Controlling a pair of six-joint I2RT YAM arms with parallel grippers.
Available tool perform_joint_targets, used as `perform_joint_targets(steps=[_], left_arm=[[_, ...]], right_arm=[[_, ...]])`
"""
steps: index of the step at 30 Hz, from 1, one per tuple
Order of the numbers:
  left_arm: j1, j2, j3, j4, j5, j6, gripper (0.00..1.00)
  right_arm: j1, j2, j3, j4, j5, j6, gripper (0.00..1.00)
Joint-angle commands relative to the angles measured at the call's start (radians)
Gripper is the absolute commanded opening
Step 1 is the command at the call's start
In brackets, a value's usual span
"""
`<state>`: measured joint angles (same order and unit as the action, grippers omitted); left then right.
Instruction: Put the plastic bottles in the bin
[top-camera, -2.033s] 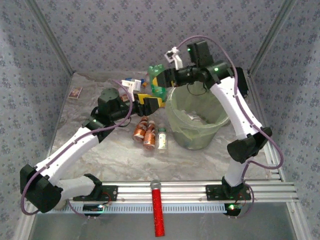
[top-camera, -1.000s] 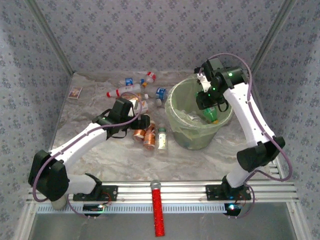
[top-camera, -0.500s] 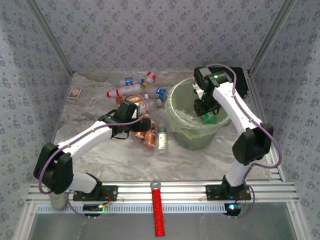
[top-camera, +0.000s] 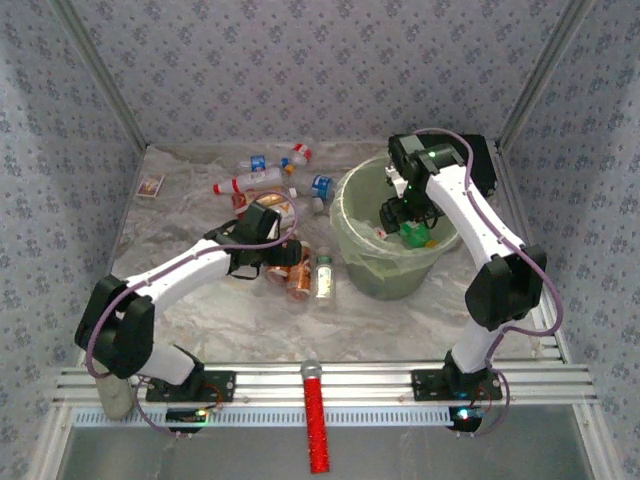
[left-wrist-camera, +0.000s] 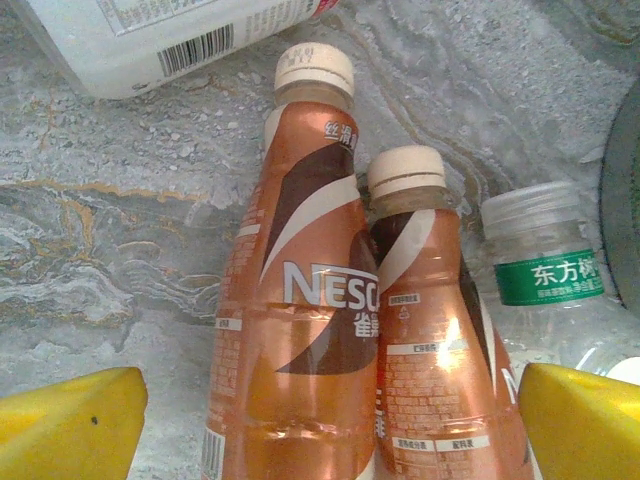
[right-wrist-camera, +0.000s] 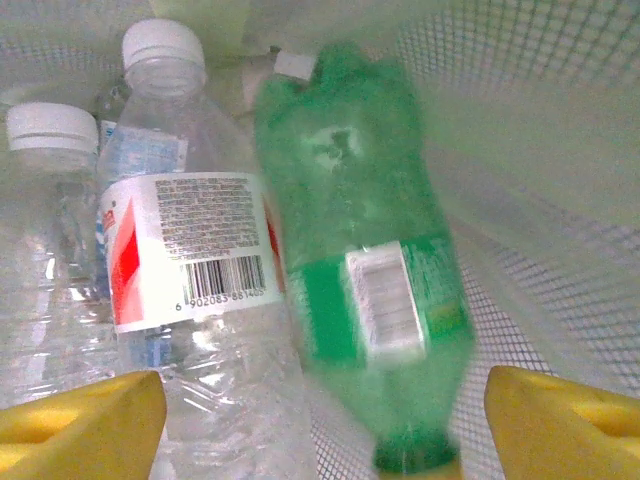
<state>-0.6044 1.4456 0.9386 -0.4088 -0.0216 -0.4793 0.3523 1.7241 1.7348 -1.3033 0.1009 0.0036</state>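
Copper-orange bottles (left-wrist-camera: 300, 330): glossy plastic, metallic-looking sleeve, bright highlights; caps matt cream, ribbed. Clear bottle (left-wrist-camera: 560, 300) beside them: transparent plastic, ridged translucent cap, glossy green printed band. Table (left-wrist-camera: 90, 230): marbled grey sheet, faintly grainy, low sheen. Green bottle (right-wrist-camera: 360, 280): translucent plastic, smooth. Bin (right-wrist-camera: 520, 60): pale translucent mesh wall, thin filmy liner.

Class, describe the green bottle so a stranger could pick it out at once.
Start at the round pale-green bin, right of centre on the table. Inside it, the green bottle is beside clear bottles. It alone has a green body and green label; its neighbours are clear with white caps.
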Motion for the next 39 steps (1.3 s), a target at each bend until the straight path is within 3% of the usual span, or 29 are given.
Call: perform_joint_targets(steps=[1, 8, 19, 34, 39], left_arm=[[-0.007, 0.017, 0.012, -0.013, -0.024, 0.01, 0.96], [-0.007, 0.025, 0.02, -0.036, -0.043, 0.024, 0.98], [-0.006, 0.063, 0.02, -0.034, -0.02, 0.043, 0.98], [0.011, 0.16, -0.007, 0.006, -0.019, 0.018, 0.78], [0.014, 0.179, -0.008, 0.018, -0.007, 0.016, 0.66]], right_arm=[[0.014, -0.076, 0.086, -0.042, -0.032, 0.011, 0.86], [0.025, -0.193, 0.19, -0.033, -0.09, 0.039, 0.88], [0.0, -0.316, 0.138, 0.093, -0.236, 0.101, 0.89], [-0.015, -0.346, 0.086, 0.113, -0.247, 0.107, 0.88], [-0.021, -0.35, 0.071, 0.126, -0.259, 0.11, 0.87]])
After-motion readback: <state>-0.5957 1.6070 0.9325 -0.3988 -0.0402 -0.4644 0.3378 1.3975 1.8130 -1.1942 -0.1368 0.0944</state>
